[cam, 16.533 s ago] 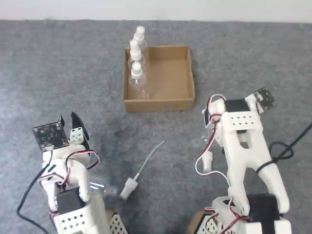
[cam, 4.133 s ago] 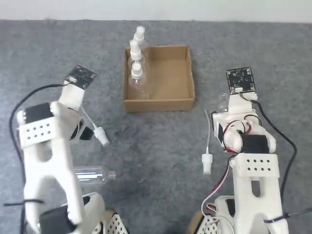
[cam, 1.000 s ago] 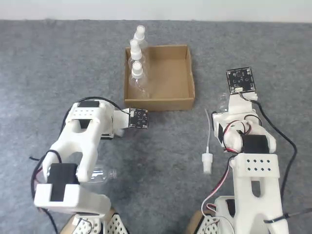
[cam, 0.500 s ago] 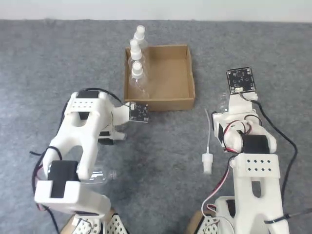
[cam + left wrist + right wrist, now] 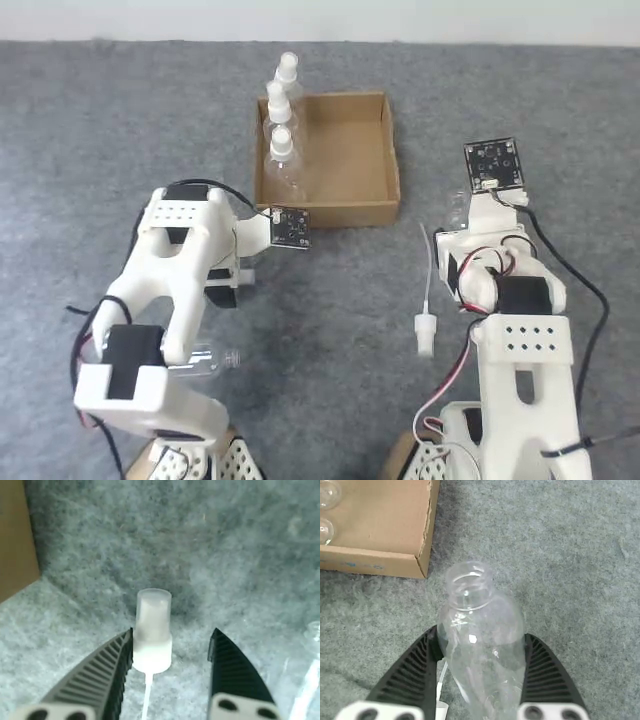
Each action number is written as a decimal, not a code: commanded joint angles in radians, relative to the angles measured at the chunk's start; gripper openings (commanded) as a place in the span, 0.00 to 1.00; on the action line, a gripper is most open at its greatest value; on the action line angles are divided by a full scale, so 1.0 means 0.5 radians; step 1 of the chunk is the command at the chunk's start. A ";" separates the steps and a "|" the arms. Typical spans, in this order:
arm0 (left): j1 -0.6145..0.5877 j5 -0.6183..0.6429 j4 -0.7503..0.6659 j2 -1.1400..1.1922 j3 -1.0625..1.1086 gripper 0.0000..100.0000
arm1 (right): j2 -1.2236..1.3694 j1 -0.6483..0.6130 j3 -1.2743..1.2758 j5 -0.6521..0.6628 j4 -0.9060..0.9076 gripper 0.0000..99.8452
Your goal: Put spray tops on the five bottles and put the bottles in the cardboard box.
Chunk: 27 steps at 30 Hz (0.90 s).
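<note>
My left gripper is open low over the carpet in front of the cardboard box. A white spray top stands between its fingers, touching one finger and apart from the other, its tube running back toward the wrist. In the high view this gripper sits under the left arm. My right gripper is shut on a clear uncapped bottle, seen in the high view right of the box. Three capped bottles stand along the box's left wall.
A second spray top lies on the carpet left of the right arm, its thin tube pointing toward the box. An uncapped bottle lies on its side near the left arm's base. The box's right half holds nothing.
The left arm has come down from holding its spray top in the air to low over the carpet, and in the last second edged toward the box. The right arm has risen a little, its gripper now shut on the bottle.
</note>
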 commanded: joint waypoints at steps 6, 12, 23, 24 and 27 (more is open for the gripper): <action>-0.037 0.034 -0.058 0.199 -0.173 0.16 | -0.051 0.017 -0.021 -0.003 -0.048 0.07; -0.018 0.031 0.089 0.187 -0.204 0.12 | -0.051 0.017 -0.021 -0.003 -0.048 0.07; -0.018 0.040 0.285 0.184 -0.265 0.04 | -0.051 0.011 -0.025 -0.003 -0.048 0.07; -0.018 0.040 0.334 0.184 -0.296 0.03 | -0.051 0.011 -0.025 -0.003 -0.048 0.07; -0.018 0.040 0.491 0.184 -0.391 0.01 | -0.051 0.011 -0.025 -0.003 -0.048 0.07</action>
